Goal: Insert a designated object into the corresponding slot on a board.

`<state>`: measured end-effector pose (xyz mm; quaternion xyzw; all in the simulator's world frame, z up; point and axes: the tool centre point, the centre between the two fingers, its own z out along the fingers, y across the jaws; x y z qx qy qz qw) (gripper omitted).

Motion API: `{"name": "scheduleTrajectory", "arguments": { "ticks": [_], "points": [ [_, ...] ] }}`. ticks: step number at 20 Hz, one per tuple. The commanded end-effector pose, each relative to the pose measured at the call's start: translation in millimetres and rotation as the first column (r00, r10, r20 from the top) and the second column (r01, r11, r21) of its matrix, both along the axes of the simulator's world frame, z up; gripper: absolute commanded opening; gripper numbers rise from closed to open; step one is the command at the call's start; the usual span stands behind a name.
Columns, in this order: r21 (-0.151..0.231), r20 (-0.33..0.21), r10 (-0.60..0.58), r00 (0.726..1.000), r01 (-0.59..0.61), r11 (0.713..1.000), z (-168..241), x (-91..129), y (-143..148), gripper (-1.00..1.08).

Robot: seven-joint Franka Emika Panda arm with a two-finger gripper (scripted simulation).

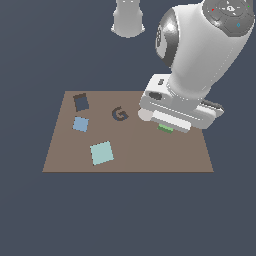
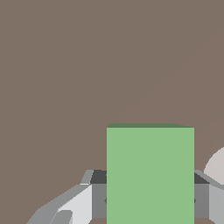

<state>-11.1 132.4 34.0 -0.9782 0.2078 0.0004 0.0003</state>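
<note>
Wrist view, bright green rectangular block, flat faces, between gripper fingers

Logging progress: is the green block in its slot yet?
Out. The green block sits between the pincer fingers, far from the empty dark slot.

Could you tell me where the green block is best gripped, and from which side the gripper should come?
Grip the green block across its two flat, parallel side faces, coming straight down from above. The wrist view shows its rectangular outline with a finger at each side, so the gripper already straddles it that way over the board.
</note>
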Motion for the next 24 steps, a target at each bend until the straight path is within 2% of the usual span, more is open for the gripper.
{"name": "scheduleTrajectory", "arguments": {
  "ticks": [1,4,6,8,11,14,17,20,24],
  "points": [
    [0.000,0.001,-0.097,0.995,0.097,0.995,1,13,-10,-1.00],
    [0.001,0.001,-0.232,0.973,0.232,0.973,1,30,-27,-1.00],
    [0.001,0.001,-0.327,0.945,0.327,0.945,2,40,-40,-1.00],
    [0.001,0.001,-0.417,0.909,0.417,0.909,2,49,-54,-1.00],
    [0.001,0.001,-0.542,0.841,0.542,0.841,2,60,-76,-1.00],
    [0.002,0.001,-0.653,0.758,0.653,0.758,3,67,-99,-1.00],
    [0.002,0.001,-0.749,0.662,0.749,0.662,3,71,-122,-1.00],
    [0.002,0.001,-0.832,0.555,0.832,0.555,4,71,-146,-1.00],
    [0.002,0.001,-0.918,0.397,0.918,0.397,4,67,-177,-1.00]
  ]
}}
